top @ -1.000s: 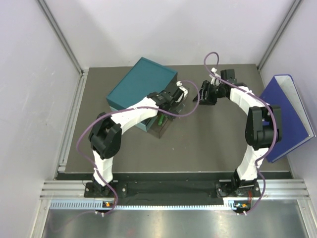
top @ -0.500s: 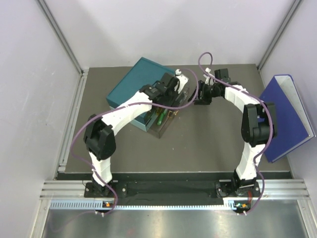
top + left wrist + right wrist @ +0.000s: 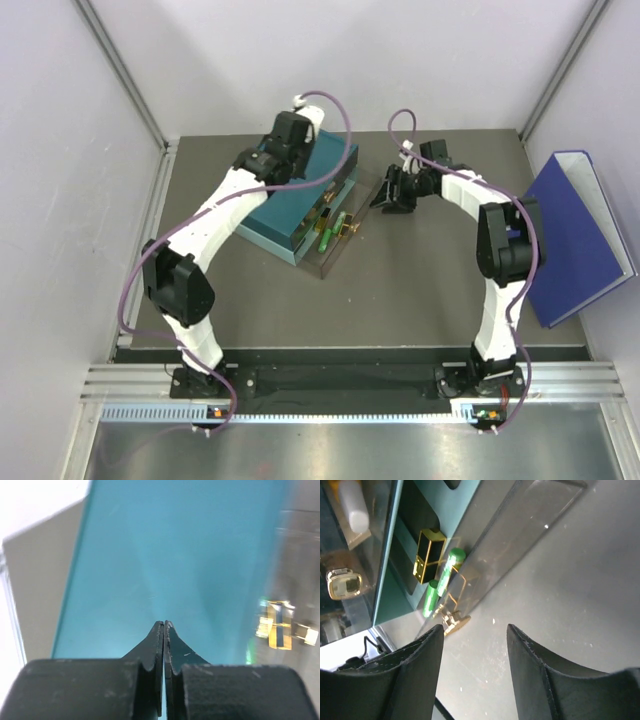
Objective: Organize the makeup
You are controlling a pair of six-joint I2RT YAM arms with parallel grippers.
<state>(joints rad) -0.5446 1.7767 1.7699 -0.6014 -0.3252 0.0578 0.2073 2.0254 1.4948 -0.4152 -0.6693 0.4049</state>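
The makeup lies in a clear drawer (image 3: 335,232) pulled out of the teal box (image 3: 318,185). In it I see two green tubes and a black and gold lipstick (image 3: 429,555). The top view shows the green tubes (image 3: 338,228) too, and the left wrist view catches the lipstick (image 3: 280,630) at its right edge. My left gripper (image 3: 298,135) hangs shut and empty over the box top (image 3: 164,624). My right gripper (image 3: 475,630) is open, empty, low over the table just right of the drawer (image 3: 385,195).
A gold knob (image 3: 455,622) sticks out of the drawer front, close to my right gripper's left finger. A big blue binder (image 3: 580,235) leans at the right wall. Metal rails line the left side of the dark tabletop (image 3: 420,290).
My left arm has lifted away from the drawer and swung back over the teal box, its gripper closing from open to shut. My right gripper has moved left, closer to the drawer.
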